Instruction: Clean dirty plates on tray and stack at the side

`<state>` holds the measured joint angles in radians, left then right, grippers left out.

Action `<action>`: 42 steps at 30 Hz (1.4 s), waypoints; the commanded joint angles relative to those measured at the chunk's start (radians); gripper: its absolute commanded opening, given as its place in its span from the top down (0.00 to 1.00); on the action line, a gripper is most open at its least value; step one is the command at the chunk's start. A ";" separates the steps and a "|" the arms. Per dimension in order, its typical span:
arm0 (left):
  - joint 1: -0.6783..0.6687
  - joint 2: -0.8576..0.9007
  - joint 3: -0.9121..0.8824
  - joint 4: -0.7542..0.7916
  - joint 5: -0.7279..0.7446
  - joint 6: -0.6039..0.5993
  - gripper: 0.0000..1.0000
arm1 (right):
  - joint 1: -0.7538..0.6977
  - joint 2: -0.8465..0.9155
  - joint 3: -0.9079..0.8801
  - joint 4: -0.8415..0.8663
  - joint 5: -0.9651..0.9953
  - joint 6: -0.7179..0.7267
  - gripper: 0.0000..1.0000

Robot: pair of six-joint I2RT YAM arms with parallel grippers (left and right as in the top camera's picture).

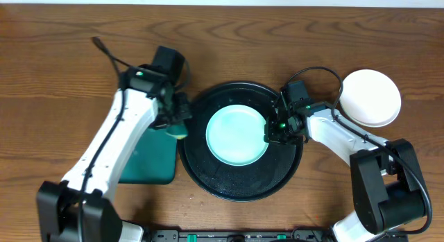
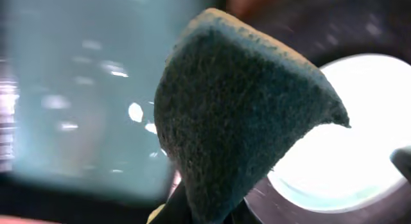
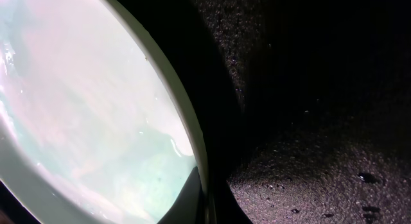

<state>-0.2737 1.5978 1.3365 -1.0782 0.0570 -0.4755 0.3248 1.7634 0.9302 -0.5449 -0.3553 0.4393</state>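
Note:
A pale mint-green plate (image 1: 237, 135) lies in the middle of the round black tray (image 1: 208, 176). My right gripper (image 1: 274, 131) is shut on the plate's right rim; in the right wrist view its dark finger (image 3: 189, 198) pinches the pale rim (image 3: 192, 140) over the tray's speckled floor (image 3: 321, 160). My left gripper (image 1: 179, 121) hovers at the tray's left edge, shut on a sponge (image 1: 180, 129). The sponge's dark green scouring face (image 2: 237, 121) fills the left wrist view, clamped at the bottom by the gripper (image 2: 212, 214), with the plate (image 2: 347, 140) bright behind it.
A white plate (image 1: 371, 98) sits on the wooden table to the right of the tray. A dark teal rectangular tray (image 1: 149, 155) lies left of the black tray, under my left arm, and shows blurred in the left wrist view (image 2: 83, 89).

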 commanded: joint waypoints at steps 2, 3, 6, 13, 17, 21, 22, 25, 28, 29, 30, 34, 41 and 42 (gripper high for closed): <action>0.108 0.028 -0.010 -0.008 -0.138 -0.019 0.93 | 0.004 0.025 -0.017 -0.015 0.032 -0.018 0.99; 0.132 0.037 -0.011 -0.006 -0.147 -0.019 0.93 | 0.004 0.025 -0.017 -0.016 0.032 -0.018 0.98; 0.211 0.079 -0.013 -0.001 -0.155 -0.014 0.93 | 0.004 0.025 -0.017 -0.017 0.032 -0.018 0.99; 0.283 0.217 -0.042 0.035 -0.147 0.049 0.93 | 0.004 0.025 -0.017 -0.016 0.032 -0.018 0.99; 0.270 0.264 -0.073 0.074 -0.144 0.049 0.93 | 0.004 0.025 -0.017 -0.018 0.032 -0.018 0.99; 0.261 0.272 -0.074 0.080 -0.144 0.049 0.93 | 0.004 0.025 -0.017 -0.019 0.032 -0.018 0.99; 0.260 0.270 -0.074 0.079 -0.144 0.049 0.90 | 0.004 0.025 -0.017 -0.019 0.032 -0.018 0.99; 0.260 0.270 -0.074 0.070 -0.144 0.049 0.46 | 0.004 0.025 -0.017 -0.020 0.032 -0.018 0.99; 0.260 0.258 -0.074 0.062 -0.144 0.040 0.43 | 0.004 0.025 -0.017 -0.020 0.032 -0.018 0.99; 0.260 0.244 -0.074 0.061 -0.143 0.033 0.43 | 0.004 0.025 -0.017 -0.021 0.032 -0.018 0.99; 0.260 0.220 -0.074 0.059 -0.136 0.032 0.43 | 0.004 0.025 -0.017 -0.022 0.032 -0.018 0.99; 0.243 0.051 -0.074 0.043 -0.125 0.030 0.43 | 0.004 0.025 -0.017 -0.024 0.032 -0.019 0.99; 0.160 -0.327 -0.074 -0.053 -0.121 0.030 0.21 | 0.004 0.024 -0.016 -0.004 -0.015 -0.039 0.99; 0.148 -0.366 -0.074 -0.066 -0.121 0.030 0.21 | 0.004 0.021 -0.014 0.003 -0.031 -0.041 0.99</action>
<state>-0.0921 1.3510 1.2591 -1.1091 -0.0647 -0.4450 0.3248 1.7638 0.9302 -0.5461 -0.3626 0.4343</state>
